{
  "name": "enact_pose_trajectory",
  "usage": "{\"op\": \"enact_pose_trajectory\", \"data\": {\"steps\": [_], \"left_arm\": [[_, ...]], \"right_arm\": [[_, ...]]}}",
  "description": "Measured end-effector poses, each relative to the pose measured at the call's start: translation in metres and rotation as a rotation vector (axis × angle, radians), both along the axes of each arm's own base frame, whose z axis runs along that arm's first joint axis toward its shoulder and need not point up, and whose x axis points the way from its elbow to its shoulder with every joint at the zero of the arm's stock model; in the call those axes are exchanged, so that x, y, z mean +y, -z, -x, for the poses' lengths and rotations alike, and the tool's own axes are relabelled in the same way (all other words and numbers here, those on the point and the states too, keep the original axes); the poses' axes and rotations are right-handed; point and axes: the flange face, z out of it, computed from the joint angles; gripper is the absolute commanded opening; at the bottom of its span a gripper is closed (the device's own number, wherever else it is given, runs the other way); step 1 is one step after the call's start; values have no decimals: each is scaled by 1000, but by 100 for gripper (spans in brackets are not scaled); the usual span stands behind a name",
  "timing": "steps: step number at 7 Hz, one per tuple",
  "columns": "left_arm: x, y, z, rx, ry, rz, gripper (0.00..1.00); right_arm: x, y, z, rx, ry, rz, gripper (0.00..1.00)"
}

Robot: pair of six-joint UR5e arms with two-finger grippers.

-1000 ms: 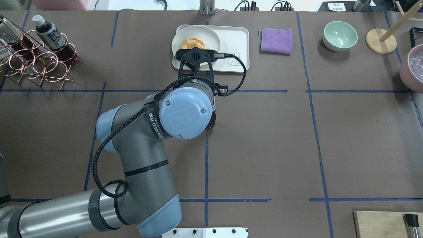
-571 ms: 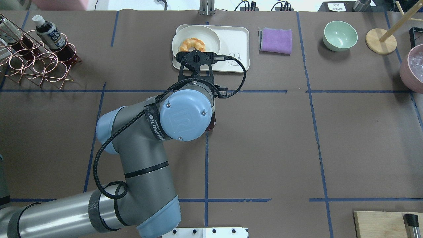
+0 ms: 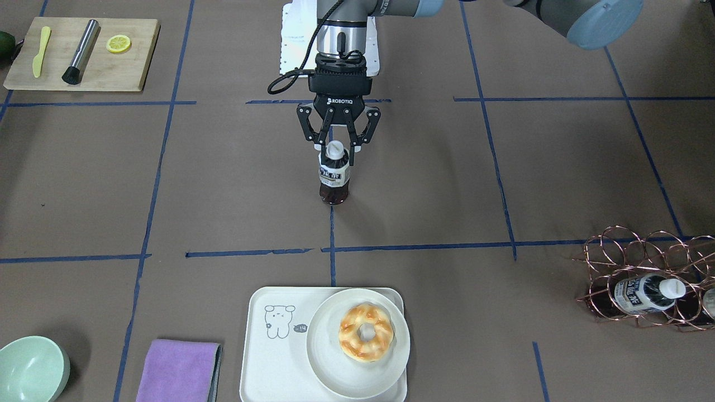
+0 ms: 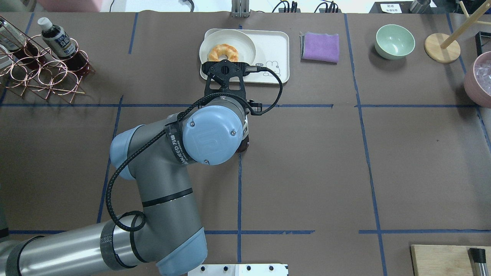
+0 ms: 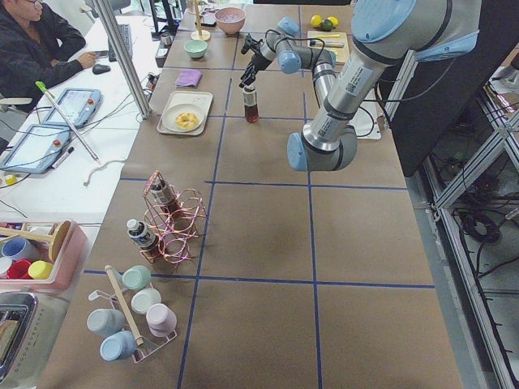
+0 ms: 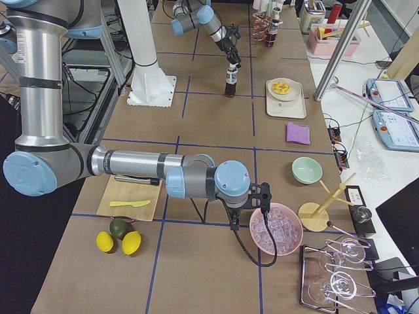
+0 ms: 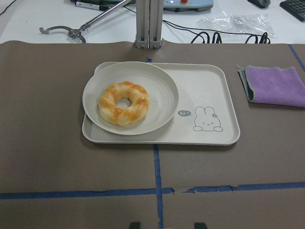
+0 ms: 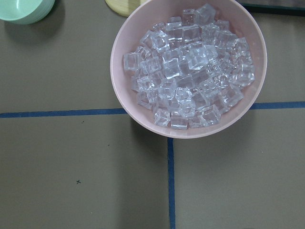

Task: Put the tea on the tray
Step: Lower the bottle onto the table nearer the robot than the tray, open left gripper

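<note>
The arms are matte grey tubes with pale blue round joint caps; the cap in the overhead view bears an embossed logo and small screws. A black braided cable loops along the left arm, bound by black straps with white lettering. The left claw point(image 3: 336, 149) is black, marked ROBOTIQ in white, with slim linked fingers point(image 3: 321, 135).

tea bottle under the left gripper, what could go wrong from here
1. The left gripper straddles only the white cap of the tea, jaws apparently open. A grip that high on a tall, narrow bottle may let it tilt or swing.
2. The plate with the doughnut covers much of the tray. Set down on either rim, the bottle could topple; the bare part by the rabbit looks safer.
</note>
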Motion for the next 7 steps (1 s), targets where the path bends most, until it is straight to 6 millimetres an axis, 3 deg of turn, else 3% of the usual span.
{"op": "enact_pose_trajectory", "data": {"steps": [3, 5, 7], "left_arm": [[6, 5, 7, 14, 7, -20, 100], [17, 9, 34, 44, 3, -37, 100], [27, -22, 77, 45, 10, -37, 100]], "right_arm": [[-1, 2, 0, -1, 0, -4, 100], [-7, 19, 0, 4, 1, -38, 100], [-22, 44, 4, 16, 15, -93, 100]]}}
